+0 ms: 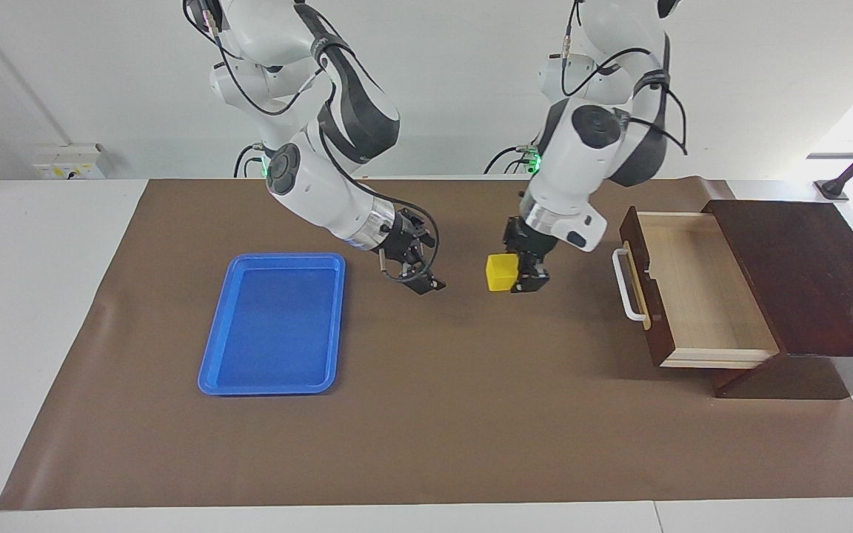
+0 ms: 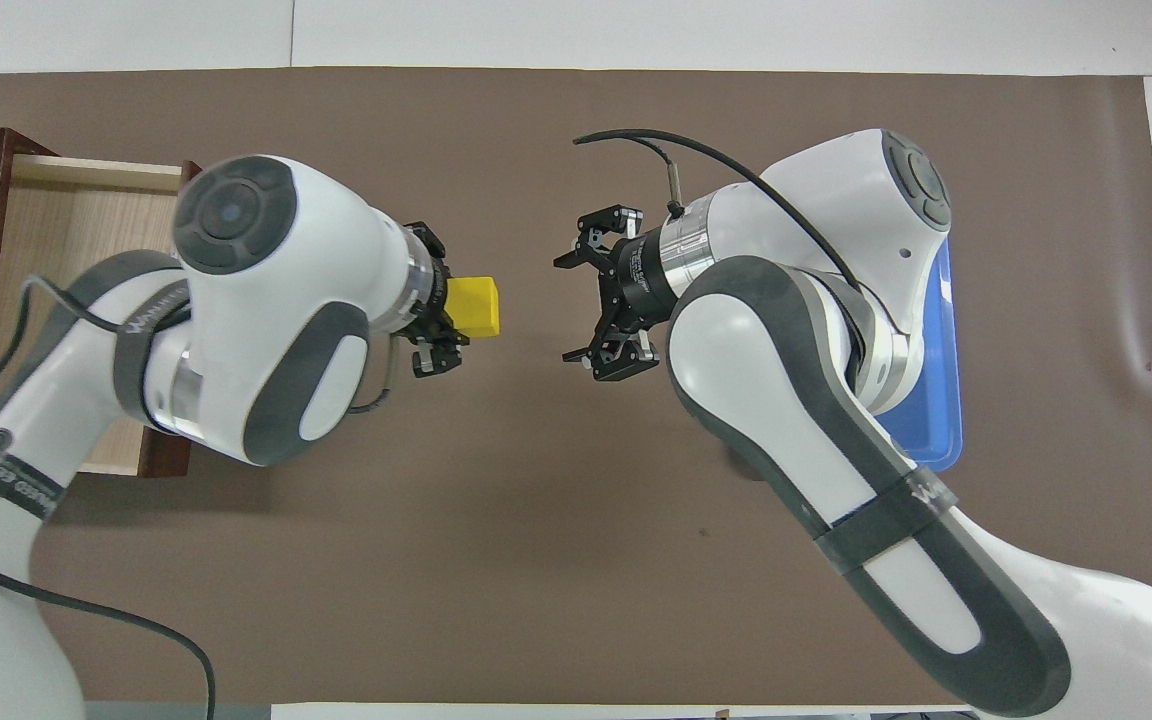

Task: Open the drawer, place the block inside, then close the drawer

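The yellow block (image 1: 500, 272) (image 2: 474, 305) hangs above the brown mat, with my left gripper (image 1: 517, 275) (image 2: 448, 310) shut on it, between the middle of the table and the drawer. The drawer (image 1: 700, 292) (image 2: 56, 240) of the dark wooden box stands pulled out, its pale wood inside bare and its white handle (image 1: 623, 285) toward the block. My left arm covers part of the drawer in the overhead view. My right gripper (image 1: 417, 266) (image 2: 584, 308) is open and holds nothing, over the mat between the block and the blue tray.
A flat blue tray (image 1: 275, 322) (image 2: 944, 340) lies toward the right arm's end of the table, partly under my right arm in the overhead view. The dark box top (image 1: 804, 274) rises above the drawer. A brown mat (image 1: 426, 414) covers the table.
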`<state>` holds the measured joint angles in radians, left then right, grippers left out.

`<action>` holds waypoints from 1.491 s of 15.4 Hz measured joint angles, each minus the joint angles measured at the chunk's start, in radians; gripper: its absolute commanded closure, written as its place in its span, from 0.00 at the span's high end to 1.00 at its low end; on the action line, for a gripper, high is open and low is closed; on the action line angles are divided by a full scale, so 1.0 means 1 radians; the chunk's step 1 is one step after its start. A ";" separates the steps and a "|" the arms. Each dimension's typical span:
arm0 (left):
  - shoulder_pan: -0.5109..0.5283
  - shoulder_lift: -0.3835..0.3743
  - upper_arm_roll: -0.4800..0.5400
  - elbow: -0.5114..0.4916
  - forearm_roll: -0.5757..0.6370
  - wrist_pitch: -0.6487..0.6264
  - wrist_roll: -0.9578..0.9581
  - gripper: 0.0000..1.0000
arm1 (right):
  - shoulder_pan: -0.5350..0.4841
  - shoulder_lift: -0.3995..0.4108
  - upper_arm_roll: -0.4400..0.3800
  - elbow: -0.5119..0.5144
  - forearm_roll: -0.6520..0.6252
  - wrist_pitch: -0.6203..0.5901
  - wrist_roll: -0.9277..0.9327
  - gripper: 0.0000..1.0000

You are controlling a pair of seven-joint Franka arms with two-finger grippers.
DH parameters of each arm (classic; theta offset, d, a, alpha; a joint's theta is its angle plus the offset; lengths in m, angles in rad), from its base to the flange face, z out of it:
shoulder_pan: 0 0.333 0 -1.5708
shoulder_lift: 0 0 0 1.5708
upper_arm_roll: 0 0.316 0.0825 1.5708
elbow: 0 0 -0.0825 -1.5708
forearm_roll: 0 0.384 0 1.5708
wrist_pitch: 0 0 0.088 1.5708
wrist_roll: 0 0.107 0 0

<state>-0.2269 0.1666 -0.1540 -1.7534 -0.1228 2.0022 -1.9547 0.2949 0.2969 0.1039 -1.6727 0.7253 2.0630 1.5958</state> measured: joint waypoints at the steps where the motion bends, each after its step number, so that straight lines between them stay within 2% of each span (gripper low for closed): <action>1: 0.074 -0.015 0.003 0.010 0.000 -0.035 0.089 0.00 | -0.031 -0.013 0.000 0.002 -0.002 -0.032 -0.017 1.00; 4: 0.257 -0.041 0.008 0.037 0.000 -0.116 0.308 0.00 | -0.119 -0.062 -0.004 0.009 -0.066 -0.144 -0.164 1.00; 7: 0.387 -0.042 0.009 0.037 0.000 -0.129 0.479 0.00 | -0.171 -0.108 -0.006 0.009 -0.192 -0.267 -0.409 1.00; 10: 0.460 -0.038 0.009 0.015 0.000 -0.128 0.606 0.00 | -0.218 -0.145 -0.007 0.009 -0.304 -0.364 -0.696 1.00; 14: 0.493 -0.042 0.008 -0.074 0.000 -0.057 0.669 0.00 | -0.307 -0.203 -0.009 0.010 -0.453 -0.459 -1.099 1.00; 15: 0.493 -0.048 0.006 -0.102 0.000 -0.035 0.671 0.14 | -0.317 -0.219 -0.009 0.010 -0.500 -0.469 -1.178 1.00; 16: 0.493 -0.057 0.003 -0.130 0.000 -0.017 0.671 0.52 | -0.322 -0.235 -0.009 0.010 -0.548 -0.473 -1.241 1.00; 18: 0.493 -0.076 0.000 -0.170 0.000 0.005 0.672 1.00 | -0.329 -0.265 -0.009 0.010 -0.621 -0.473 -1.327 1.00; 23: 0.487 -0.093 -0.007 -0.148 -0.001 -0.011 0.671 1.00 | -0.354 -0.333 0.011 0.010 -0.728 -0.520 -1.523 1.00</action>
<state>0.2597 0.0737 -0.1608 -1.9017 -0.1235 1.9910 -1.2842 -0.0596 -0.0366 0.1146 -1.6629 -0.0030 1.5431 0.0726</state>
